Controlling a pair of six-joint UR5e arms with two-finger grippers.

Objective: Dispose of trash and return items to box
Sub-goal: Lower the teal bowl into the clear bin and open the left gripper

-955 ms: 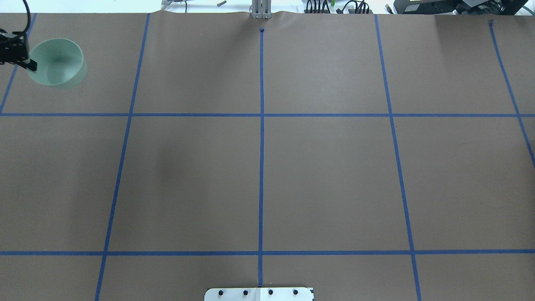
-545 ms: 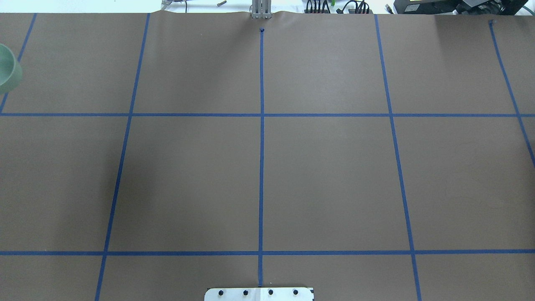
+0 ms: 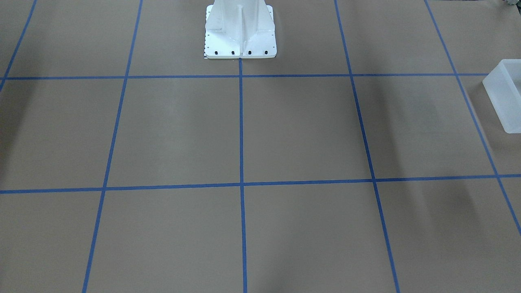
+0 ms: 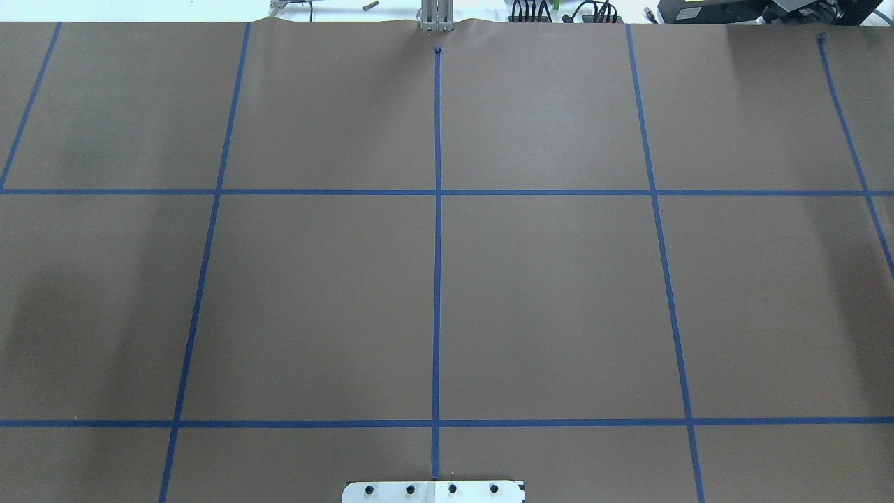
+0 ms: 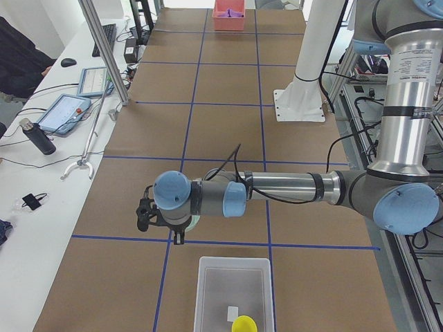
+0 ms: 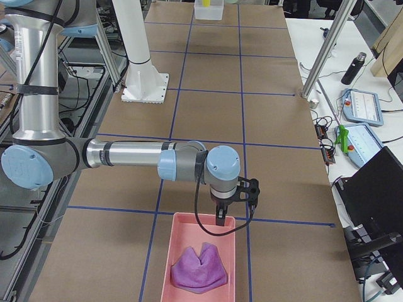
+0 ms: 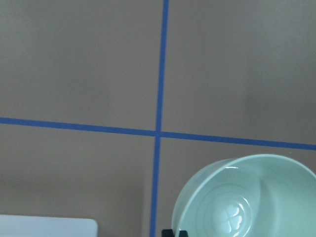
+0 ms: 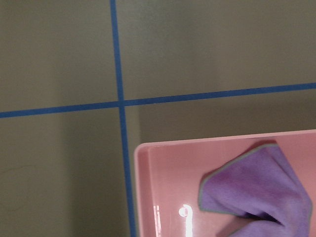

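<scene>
My left gripper point(image 5: 163, 228) is shut on the rim of the pale mint-green bowl point(image 7: 244, 197) and holds it above the table, just short of the translucent box point(image 5: 234, 294). Only the fingertips point(image 7: 169, 232) show in the left wrist view, at the bowl's rim. A corner of the box point(image 7: 47, 227) lies at that view's lower left. The yellow cup point(image 5: 243, 324) stands inside the box. The box also shows at the right edge of the front-facing view point(image 3: 506, 97). My right gripper point(image 6: 220, 219) hangs over the far edge of a pink tray point(image 6: 182, 242); I cannot tell whether it is open.
The pink tray point(image 8: 163, 187) holds a crumpled purple cloth point(image 8: 256, 187). A white post stands midway along the table's near long edge. A side bench with tablets point(image 5: 66, 111) and a bottle point(image 5: 34, 137) runs along the table's far long edge.
My left gripper has carried the mint bowl leftward, out of the overhead view. That view now holds only the taped table.
</scene>
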